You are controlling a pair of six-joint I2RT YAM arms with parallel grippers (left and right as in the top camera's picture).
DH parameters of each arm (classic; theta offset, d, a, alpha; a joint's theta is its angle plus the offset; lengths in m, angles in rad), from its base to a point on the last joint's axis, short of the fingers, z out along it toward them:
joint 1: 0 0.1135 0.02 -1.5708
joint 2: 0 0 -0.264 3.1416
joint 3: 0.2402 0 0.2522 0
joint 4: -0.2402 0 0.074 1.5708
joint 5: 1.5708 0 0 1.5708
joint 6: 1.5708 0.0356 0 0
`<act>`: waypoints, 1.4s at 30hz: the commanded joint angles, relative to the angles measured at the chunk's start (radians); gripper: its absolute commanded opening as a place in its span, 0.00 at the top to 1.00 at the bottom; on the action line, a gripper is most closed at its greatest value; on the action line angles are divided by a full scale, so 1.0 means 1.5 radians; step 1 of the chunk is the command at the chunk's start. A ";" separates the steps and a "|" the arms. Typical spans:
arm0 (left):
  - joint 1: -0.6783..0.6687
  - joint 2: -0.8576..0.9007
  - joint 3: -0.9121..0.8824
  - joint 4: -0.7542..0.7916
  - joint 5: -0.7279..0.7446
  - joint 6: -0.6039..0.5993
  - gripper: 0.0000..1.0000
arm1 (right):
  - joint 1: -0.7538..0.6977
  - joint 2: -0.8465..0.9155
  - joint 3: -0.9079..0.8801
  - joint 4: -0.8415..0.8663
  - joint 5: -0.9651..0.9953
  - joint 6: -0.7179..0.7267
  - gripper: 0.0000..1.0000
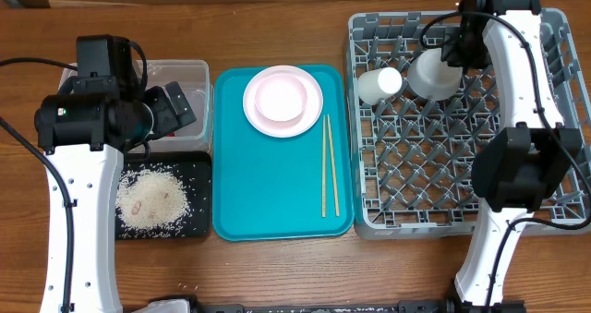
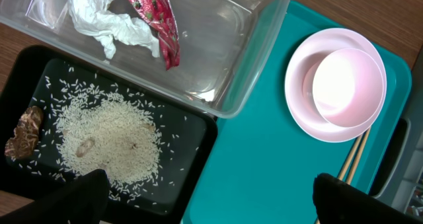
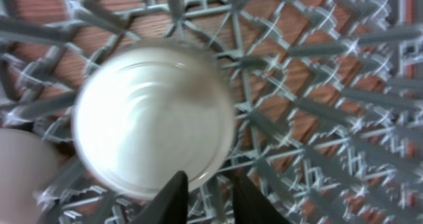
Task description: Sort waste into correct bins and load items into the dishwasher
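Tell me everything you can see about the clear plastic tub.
The clear tub is a see-through rectangular plastic box with rounded corners, upright and open-topped. A crumpled white tissue and a crumpled red foil wrapper lie inside, bunched near the middle; the rest of its floor is bare. One long side runs along the black tray, one short end along the teal tray.

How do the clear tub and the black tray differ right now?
The clear tub is deep and see-through; the black tray is shallow and opaque. The tub holds a white tissue and red wrapper; the tray holds rice. Both are rectangular, beside the teal tray.
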 commanded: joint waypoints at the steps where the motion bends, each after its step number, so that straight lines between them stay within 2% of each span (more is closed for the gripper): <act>1: 0.003 -0.001 0.006 0.001 -0.009 -0.002 0.00 | 0.011 -0.040 0.022 -0.015 -0.140 0.004 0.56; 2: 0.003 -0.001 0.006 0.001 -0.009 -0.002 0.00 | 0.011 -0.040 0.022 -0.023 -0.185 0.004 0.45; 6: 0.003 -0.001 0.006 0.001 -0.009 -0.002 0.00 | 0.010 -0.040 0.021 -0.053 -0.327 0.005 0.22; 10: 0.003 -0.001 0.006 0.001 -0.009 -0.002 0.00 | 0.018 -0.039 0.021 -0.058 -0.361 0.004 0.06; 14: 0.003 -0.001 0.006 0.001 -0.009 -0.002 0.00 | 0.029 -0.038 0.008 -0.055 -0.361 0.000 0.00; 22: 0.003 -0.001 0.006 0.001 -0.009 -0.002 0.00 | 0.043 -0.038 -0.081 -0.021 -0.429 0.000 0.00; 28: 0.003 -0.001 0.006 0.001 -0.009 -0.002 0.00 | 0.050 -0.038 -0.119 0.005 -0.431 0.000 0.00; 35: 0.003 -0.001 0.006 0.001 -0.009 -0.002 0.00 | 0.063 -0.036 -0.123 0.034 -0.419 0.003 0.26; 39: 0.003 -0.001 0.006 0.001 -0.009 -0.002 0.00 | 0.078 -0.035 -0.123 0.036 -0.314 0.053 0.26; 42: 0.003 -0.001 0.006 0.001 -0.009 -0.002 0.00 | 0.085 -0.035 -0.123 0.048 -0.282 0.052 0.32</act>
